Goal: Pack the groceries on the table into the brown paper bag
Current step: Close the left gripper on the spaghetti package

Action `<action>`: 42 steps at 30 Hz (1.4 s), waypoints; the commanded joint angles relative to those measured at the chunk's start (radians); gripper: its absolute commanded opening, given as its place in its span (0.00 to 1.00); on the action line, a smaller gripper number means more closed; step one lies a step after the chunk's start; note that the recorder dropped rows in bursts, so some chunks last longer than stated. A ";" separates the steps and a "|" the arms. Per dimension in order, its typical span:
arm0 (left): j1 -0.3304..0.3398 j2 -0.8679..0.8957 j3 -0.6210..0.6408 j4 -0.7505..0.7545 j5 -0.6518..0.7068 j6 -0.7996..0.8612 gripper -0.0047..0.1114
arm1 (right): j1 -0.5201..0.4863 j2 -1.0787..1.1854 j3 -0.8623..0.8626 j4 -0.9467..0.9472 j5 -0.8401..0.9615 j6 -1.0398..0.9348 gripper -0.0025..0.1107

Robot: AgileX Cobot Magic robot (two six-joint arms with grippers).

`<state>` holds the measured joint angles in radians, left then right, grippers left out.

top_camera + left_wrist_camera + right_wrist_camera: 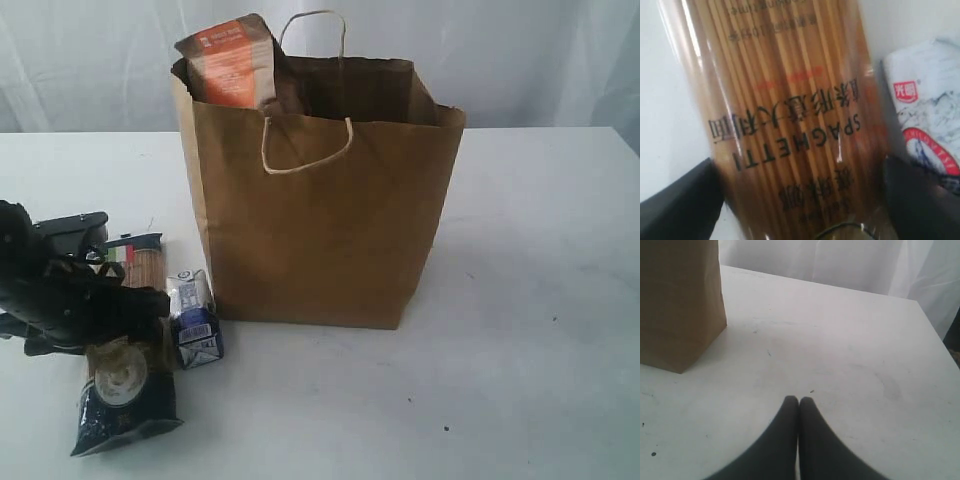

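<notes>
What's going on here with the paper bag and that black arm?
A two-armed robot is packing groceries into a brown paper bag. A brown pouch with orange label already sticks out of the bag's top. The left arm has its jaws open on either side of the spaghetti packet, which lies on the white table beside a small blue-white carton. The right arm has its jaws shut above the table, holding nothing.

Soft, diffuse, fairly bright light washes out the large flat white tabletop (pixel 540 330) and the white curtain backdrop (pixel 100 60). In the exterior view the tall kraft-brown paper bag (pixel 320 230) throws only a faint grey shadow to its right. All views are slightly grainy. In the left wrist view the spaghetti packet (pixel 785 115) sits close and soft-focused, with white glare streaks on its clear film.
</notes>
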<state>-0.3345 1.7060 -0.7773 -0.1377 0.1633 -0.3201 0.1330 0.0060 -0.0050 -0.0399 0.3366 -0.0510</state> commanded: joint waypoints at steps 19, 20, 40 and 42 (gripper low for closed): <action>0.152 -0.211 0.128 0.148 0.255 0.099 0.73 | -0.004 -0.006 0.005 -0.002 -0.002 0.003 0.02; 0.152 -0.211 0.117 0.150 0.255 0.112 0.74 | -0.004 -0.006 0.005 -0.002 -0.002 0.003 0.02; 0.098 -0.091 0.053 0.138 0.097 0.113 0.85 | -0.004 -0.006 0.005 -0.002 -0.002 0.003 0.02; 0.082 -0.082 0.053 0.138 0.087 0.111 0.85 | -0.004 -0.006 0.005 -0.002 -0.002 0.003 0.02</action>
<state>-0.2310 1.6099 -0.7218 0.0129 0.2583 -0.2079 0.1330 0.0060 -0.0050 -0.0399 0.3366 -0.0510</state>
